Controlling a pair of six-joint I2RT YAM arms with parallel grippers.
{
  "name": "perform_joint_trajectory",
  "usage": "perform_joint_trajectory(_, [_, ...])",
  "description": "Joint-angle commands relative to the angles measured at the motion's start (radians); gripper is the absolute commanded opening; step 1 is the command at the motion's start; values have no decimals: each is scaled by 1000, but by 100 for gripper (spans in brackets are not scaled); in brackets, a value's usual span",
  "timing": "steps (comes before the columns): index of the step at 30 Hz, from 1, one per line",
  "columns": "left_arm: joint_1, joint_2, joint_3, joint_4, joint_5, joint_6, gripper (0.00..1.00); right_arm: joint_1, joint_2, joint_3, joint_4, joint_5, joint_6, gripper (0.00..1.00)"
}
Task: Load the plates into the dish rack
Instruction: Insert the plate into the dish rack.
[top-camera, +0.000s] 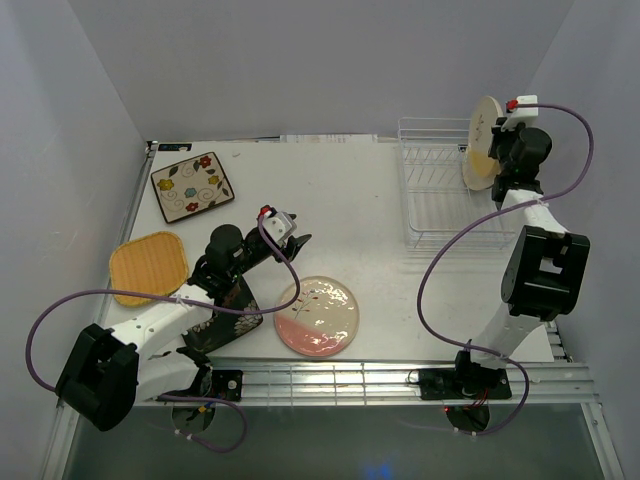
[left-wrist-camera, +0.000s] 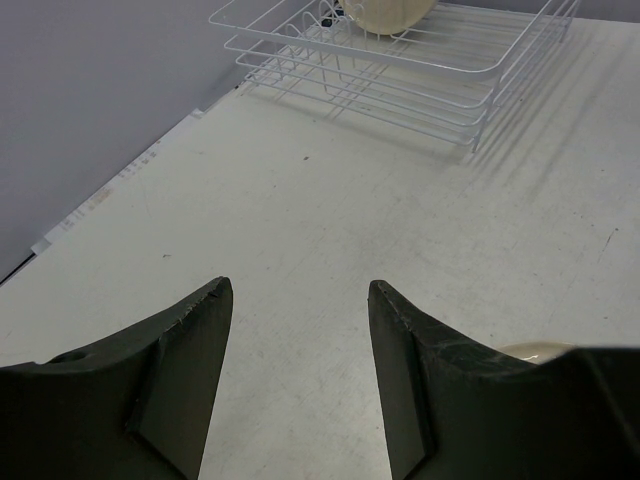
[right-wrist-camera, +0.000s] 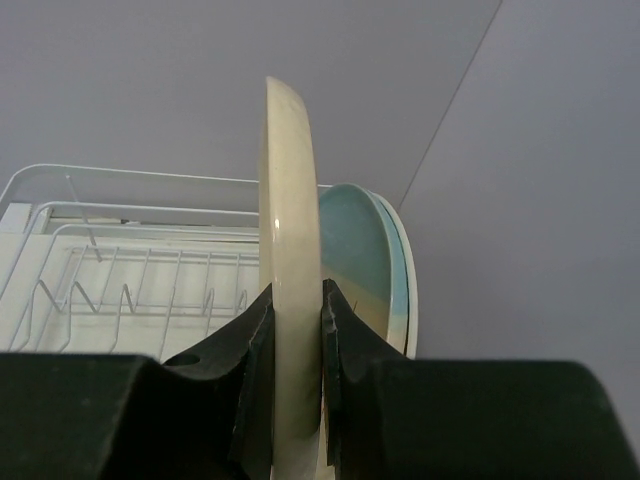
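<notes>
One cream plate (right-wrist-camera: 290, 200), upright, is gripped by the right hand (right-wrist-camera: 296, 300) over the dish rack (top-camera: 430, 200), far right bench (top-camera: 330, 190) corner. The left hand (left-wrist-camera: 300, 290) is open.

The dish rack (top-camera: 440, 195) stood far right on the counter (top-camera: 330, 200). An upright plate (right-wrist-camera: 290, 260) hung over its right end, with a second plate (right-wrist-camera: 365, 260) just beside it, perhaps inside. At left lay a far plate (top-camera: 192, 186), a middle plate (top-camera: 148, 267) and a near plate (top-camera: 245, 298). A front plate (top-camera: 318, 316) lay at centre.

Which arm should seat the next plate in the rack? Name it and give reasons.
Right. The right gripper is shut on a cream plate, held upright at the dish rack. The left gripper is open, empty and far from the rack.
</notes>
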Motion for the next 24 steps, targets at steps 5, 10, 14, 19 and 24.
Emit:
perform_joint_trajectory(5, [1,-25,-3,-2,14,-12,67,-6,-13,24,224,-10,13,8])
perform_joint_trajectory(10, [3,-27,-3,-4,14,-12,67,-6,4,16,221,-24,33,8])
perform_joint_trajectory(14, [3,-27,-3,-5,17,-13,67,-6,30,1,233,-24,49,8])
perform_joint_trajectory(19, [1,-22,-1,-7,19,-12,68,-6,57,-10,249,-14,83,8])
perform_joint_trajectory(24, [3,-24,-3,-8,14,-10,70,-6,82,-10,250,-2,111,8])
